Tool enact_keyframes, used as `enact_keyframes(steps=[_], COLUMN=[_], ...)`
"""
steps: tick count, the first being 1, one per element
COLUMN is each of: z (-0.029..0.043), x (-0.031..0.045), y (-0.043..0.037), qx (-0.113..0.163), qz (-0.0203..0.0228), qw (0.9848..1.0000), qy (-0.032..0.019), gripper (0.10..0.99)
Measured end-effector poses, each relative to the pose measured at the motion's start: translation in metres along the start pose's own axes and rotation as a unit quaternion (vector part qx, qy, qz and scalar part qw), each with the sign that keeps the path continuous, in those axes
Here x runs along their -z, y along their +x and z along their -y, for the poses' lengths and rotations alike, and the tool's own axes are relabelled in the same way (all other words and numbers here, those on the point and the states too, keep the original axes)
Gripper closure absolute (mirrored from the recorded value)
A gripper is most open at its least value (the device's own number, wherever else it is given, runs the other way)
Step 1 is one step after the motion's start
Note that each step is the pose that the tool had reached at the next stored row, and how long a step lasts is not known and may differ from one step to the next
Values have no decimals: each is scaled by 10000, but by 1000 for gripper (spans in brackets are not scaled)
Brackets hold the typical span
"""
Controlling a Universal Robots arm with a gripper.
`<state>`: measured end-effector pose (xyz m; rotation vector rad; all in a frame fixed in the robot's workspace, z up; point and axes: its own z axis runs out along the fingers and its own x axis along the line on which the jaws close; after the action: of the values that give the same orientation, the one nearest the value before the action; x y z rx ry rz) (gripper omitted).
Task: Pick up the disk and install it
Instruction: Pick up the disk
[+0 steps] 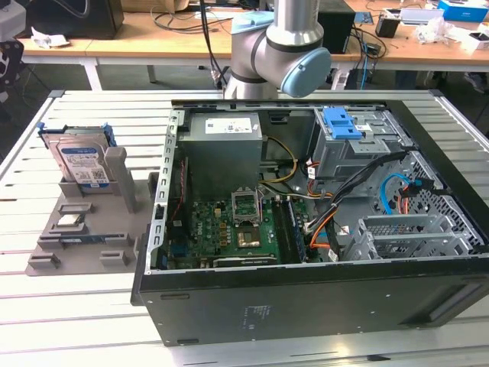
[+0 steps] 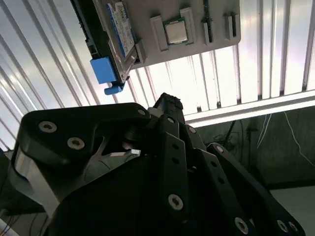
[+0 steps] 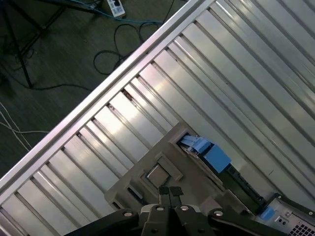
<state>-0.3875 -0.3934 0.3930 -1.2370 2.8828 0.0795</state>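
Observation:
The disk [image 1: 80,164] is a silver drive with a white-and-blue label in a blue caddy. It stands on edge in a slot at the back of a grey holder [image 1: 114,229] on the exterior view's left. The disk [image 2: 120,27] [image 3: 209,155] appears in both wrist views, with its blue caddy tab towards the camera. My black gripper [image 2: 167,101] [image 3: 170,191] hangs well above the holder, apart from the disk. Its fingertips [image 3: 165,190] are together with nothing between them.
An open computer case [image 1: 306,290] lies on the slatted metal table [image 1: 76,321]. Inside are a grey power-supply box [image 1: 221,149], a motherboard [image 1: 229,225], cables and a drive cage topped by a blue bracket [image 1: 341,122]. A processor chip [image 2: 175,32] sits in the holder. The arm [image 1: 279,46] rises behind the case.

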Motion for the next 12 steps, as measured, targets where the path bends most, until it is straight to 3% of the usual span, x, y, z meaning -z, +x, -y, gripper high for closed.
enact_keyframes(steps=[7, 12], z=[0, 0], x=[0, 0], y=[0, 0], qx=[642, 1088], qz=[-29, -49], qw=[9979, 9940], qy=[-15, -25], gripper=[984, 984])
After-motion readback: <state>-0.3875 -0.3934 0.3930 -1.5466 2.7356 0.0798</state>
